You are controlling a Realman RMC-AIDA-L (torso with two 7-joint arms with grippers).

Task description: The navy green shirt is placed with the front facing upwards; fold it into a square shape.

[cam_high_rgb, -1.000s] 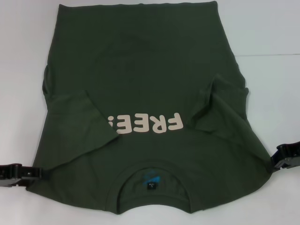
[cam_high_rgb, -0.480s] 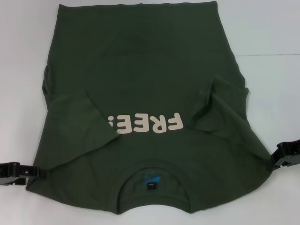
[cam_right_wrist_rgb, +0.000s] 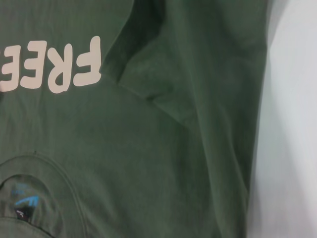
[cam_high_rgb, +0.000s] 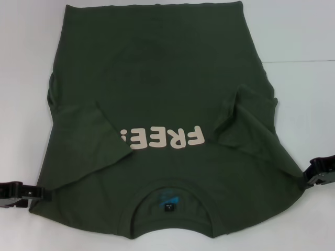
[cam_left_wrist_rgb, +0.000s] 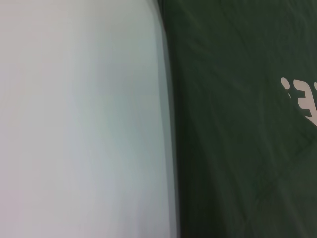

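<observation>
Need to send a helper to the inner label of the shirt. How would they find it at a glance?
The navy green shirt covers most of the white table, its round collar at the near edge. Just inside that collar sits the inner label, the only blue patch on the dark green cloth, below the cream FREE! print.

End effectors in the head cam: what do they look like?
Only the tips show. Left end effector: black, blocky, flat-sided, with a small pale dot on top. Right end effector: black, chunky, angular, glossy highlights. No cables, sleeves or lettering visible on either.
</observation>
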